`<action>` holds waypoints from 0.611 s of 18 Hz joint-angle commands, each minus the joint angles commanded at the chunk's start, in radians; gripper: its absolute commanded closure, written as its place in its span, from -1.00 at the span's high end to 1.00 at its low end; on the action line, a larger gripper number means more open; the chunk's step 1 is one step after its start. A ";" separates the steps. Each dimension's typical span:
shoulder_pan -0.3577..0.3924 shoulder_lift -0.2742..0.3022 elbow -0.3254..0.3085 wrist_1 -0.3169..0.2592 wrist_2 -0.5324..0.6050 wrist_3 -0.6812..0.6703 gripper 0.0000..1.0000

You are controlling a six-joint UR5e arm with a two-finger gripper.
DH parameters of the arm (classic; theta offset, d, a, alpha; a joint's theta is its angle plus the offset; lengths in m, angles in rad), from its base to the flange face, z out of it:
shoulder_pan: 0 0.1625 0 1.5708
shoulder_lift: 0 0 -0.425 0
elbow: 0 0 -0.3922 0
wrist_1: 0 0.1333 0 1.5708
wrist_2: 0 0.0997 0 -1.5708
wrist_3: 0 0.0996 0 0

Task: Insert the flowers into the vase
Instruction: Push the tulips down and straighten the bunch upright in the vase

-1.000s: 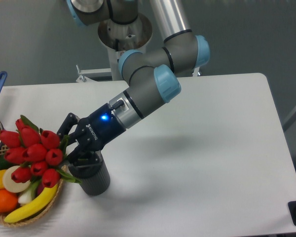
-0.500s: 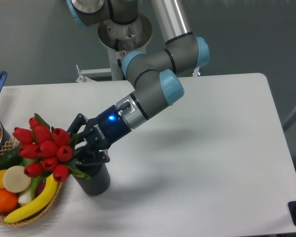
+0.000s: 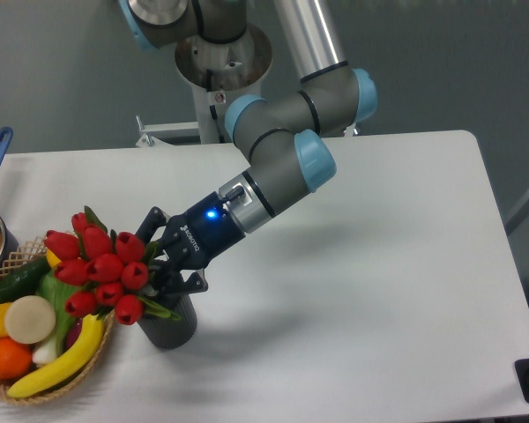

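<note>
The arm reaches down-left, its hand point(image 3: 165, 264) clamped around the stems of the flowers point(image 3: 103, 265), which lean left over the vase point(image 3: 171, 322) on the worktop point(image 3: 361, 291).

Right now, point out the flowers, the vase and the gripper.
flowers point(image 3: 106, 269), fixed camera, middle red bud.
vase point(image 3: 172, 328), fixed camera, ribbed side.
gripper point(image 3: 163, 264), fixed camera, between fingertips at the stems.
</note>
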 joint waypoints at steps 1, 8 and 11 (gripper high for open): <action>0.000 0.000 -0.005 0.000 0.000 0.000 -0.25; 0.017 0.002 -0.028 0.000 0.002 0.006 -0.21; 0.026 0.002 -0.028 0.000 0.002 0.008 -0.18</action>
